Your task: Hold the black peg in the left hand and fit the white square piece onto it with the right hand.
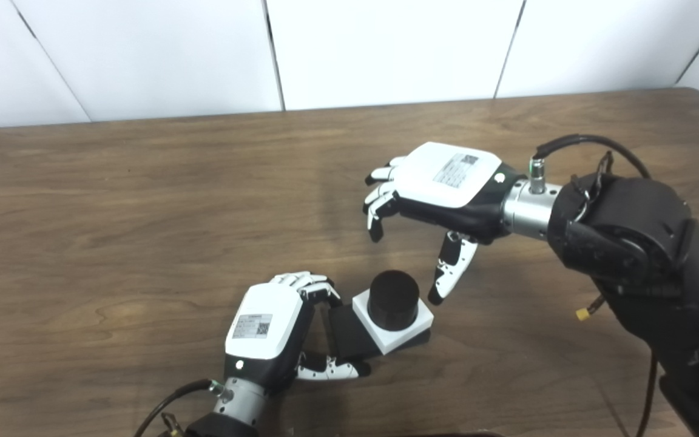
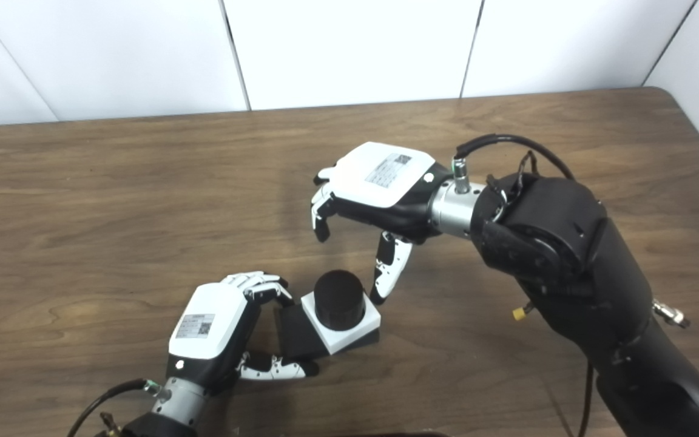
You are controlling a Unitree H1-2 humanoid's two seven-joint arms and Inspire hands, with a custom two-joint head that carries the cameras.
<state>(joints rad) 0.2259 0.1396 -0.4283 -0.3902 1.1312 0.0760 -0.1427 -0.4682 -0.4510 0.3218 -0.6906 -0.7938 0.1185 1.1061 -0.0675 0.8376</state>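
The black peg (image 1: 393, 299) is a short round cylinder on a black block base. The white square piece (image 1: 401, 338) sits around the cylinder, on top of that base. My left hand (image 1: 267, 328) is low at the table's near side, its fingers and thumb opening around the base's left end. My right hand (image 1: 440, 188) hovers above and to the right of the peg with its fingers spread and nothing in it. Its thumb tip hangs just beside the white piece's right corner; I cannot tell whether they touch.
The brown wooden table (image 1: 143, 212) fills the view, with white wall panels behind its far edge. The bulky black right forearm (image 1: 641, 243) and its cable cross the right side of the table.
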